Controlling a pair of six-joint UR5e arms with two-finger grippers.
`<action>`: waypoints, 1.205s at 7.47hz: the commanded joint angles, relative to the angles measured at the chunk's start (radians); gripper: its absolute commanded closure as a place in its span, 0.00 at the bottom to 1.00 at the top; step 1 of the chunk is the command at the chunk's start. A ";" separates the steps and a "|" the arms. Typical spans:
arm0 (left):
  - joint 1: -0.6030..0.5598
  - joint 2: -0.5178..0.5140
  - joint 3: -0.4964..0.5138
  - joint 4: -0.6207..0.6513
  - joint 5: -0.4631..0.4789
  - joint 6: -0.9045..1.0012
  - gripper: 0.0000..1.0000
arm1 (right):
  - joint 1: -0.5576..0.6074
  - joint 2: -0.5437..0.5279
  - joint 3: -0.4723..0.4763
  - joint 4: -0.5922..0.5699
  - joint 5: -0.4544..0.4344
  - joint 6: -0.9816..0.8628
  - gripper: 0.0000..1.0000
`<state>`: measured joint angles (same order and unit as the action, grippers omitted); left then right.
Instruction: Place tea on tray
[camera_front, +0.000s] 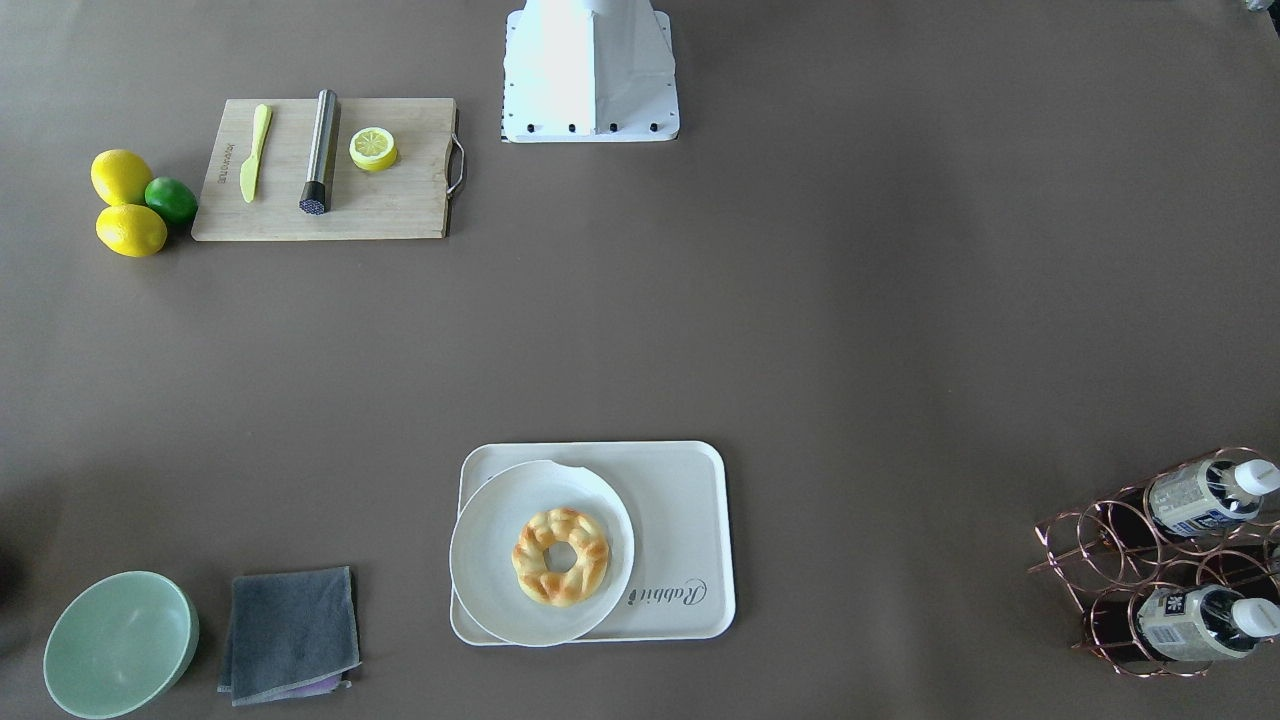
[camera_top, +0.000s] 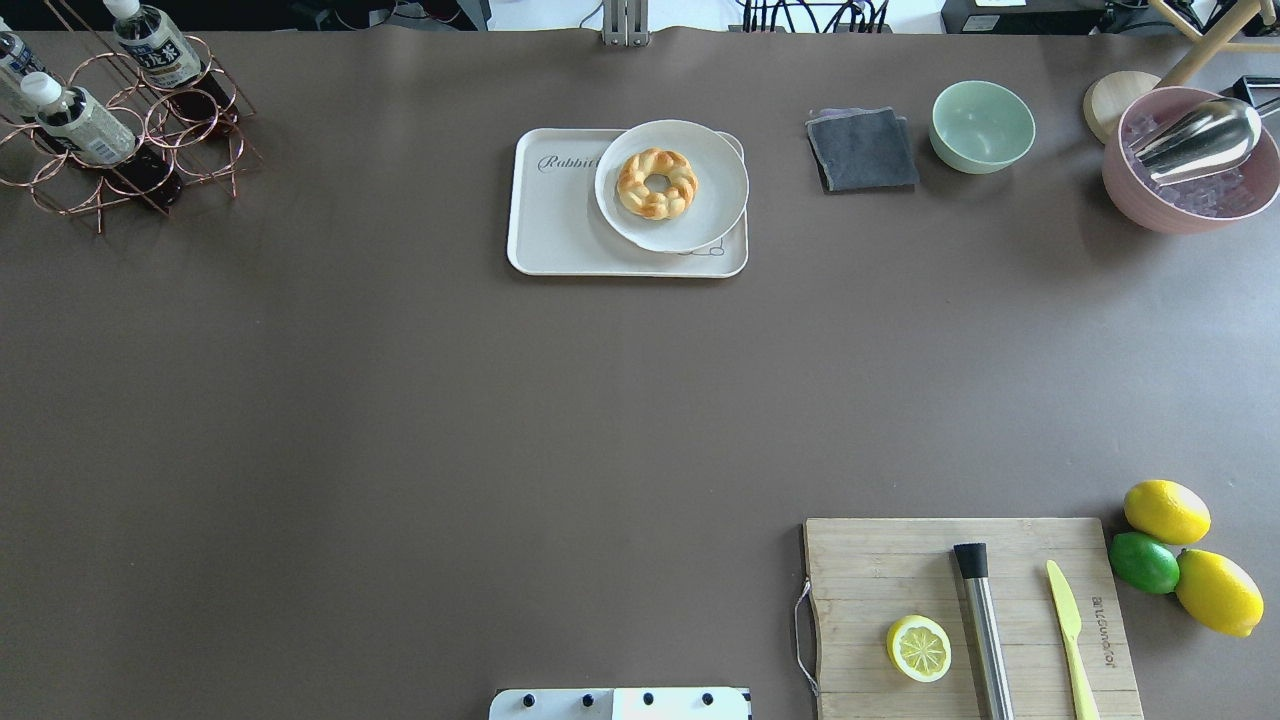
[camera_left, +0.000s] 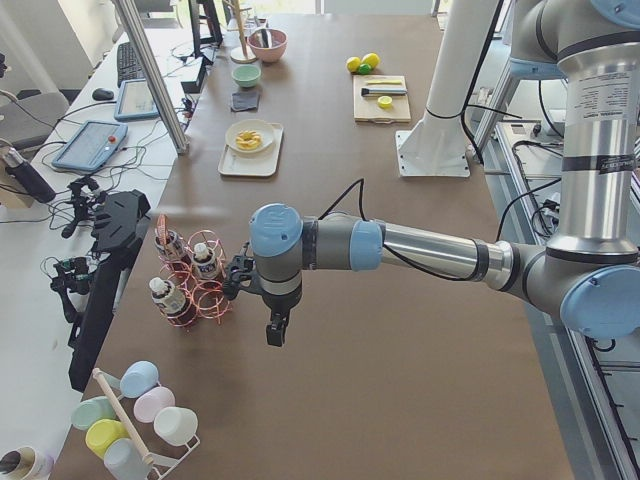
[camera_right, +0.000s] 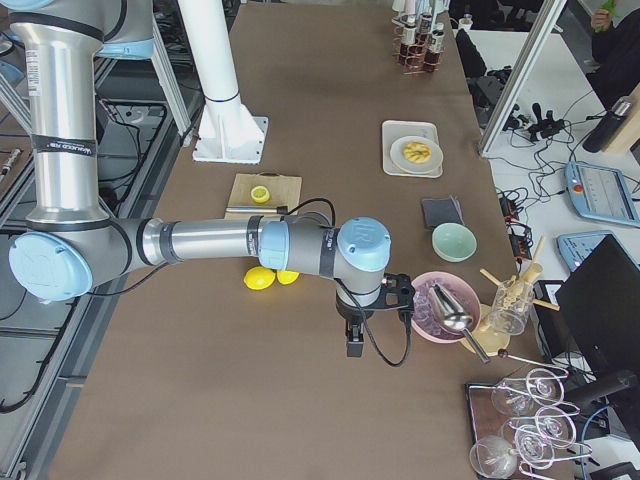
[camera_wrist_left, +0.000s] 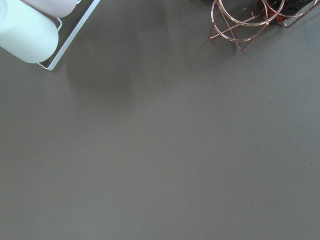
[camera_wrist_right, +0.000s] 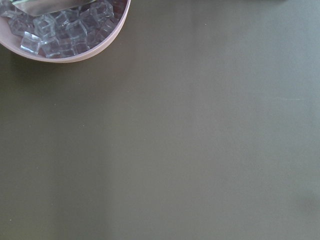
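Several tea bottles lie in a copper wire rack (camera_top: 130, 160) at the table's far left; one tea bottle (camera_top: 78, 124) (camera_front: 1198, 497) lies beside another (camera_top: 152, 44) (camera_front: 1190, 622). The cream tray (camera_top: 556, 222) (camera_front: 682, 500) lies far centre and carries a white plate (camera_top: 715, 170) with a braided doughnut (camera_top: 657, 183). My left gripper (camera_left: 276, 330) hangs above the table just beside the rack (camera_left: 190, 285), shown only in the exterior left view; I cannot tell if it is open. My right gripper (camera_right: 354, 345) hangs near a pink ice bowl (camera_right: 440, 305); its state cannot be told.
A grey cloth (camera_top: 862, 149), a green bowl (camera_top: 982, 126) and the pink ice bowl with a scoop (camera_top: 1190, 160) stand far right. A cutting board (camera_top: 900, 560) with half lemon, muddler and knife lies near right, with lemons and a lime (camera_top: 1144, 562) beside it.
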<state>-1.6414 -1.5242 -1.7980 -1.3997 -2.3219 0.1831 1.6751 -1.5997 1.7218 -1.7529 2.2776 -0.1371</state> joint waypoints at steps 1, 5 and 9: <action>0.005 -0.001 0.000 0.001 0.002 0.004 0.03 | 0.000 -0.008 -0.002 0.000 0.002 0.010 0.00; 0.005 0.009 0.006 0.002 0.002 0.003 0.03 | 0.005 -0.008 0.001 0.001 0.013 0.008 0.00; 0.005 0.010 0.011 0.002 0.001 0.001 0.03 | 0.005 -0.008 -0.010 0.006 0.008 0.007 0.00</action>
<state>-1.6359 -1.5133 -1.7883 -1.3975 -2.3206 0.1845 1.6797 -1.6090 1.7152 -1.7501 2.2889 -0.1289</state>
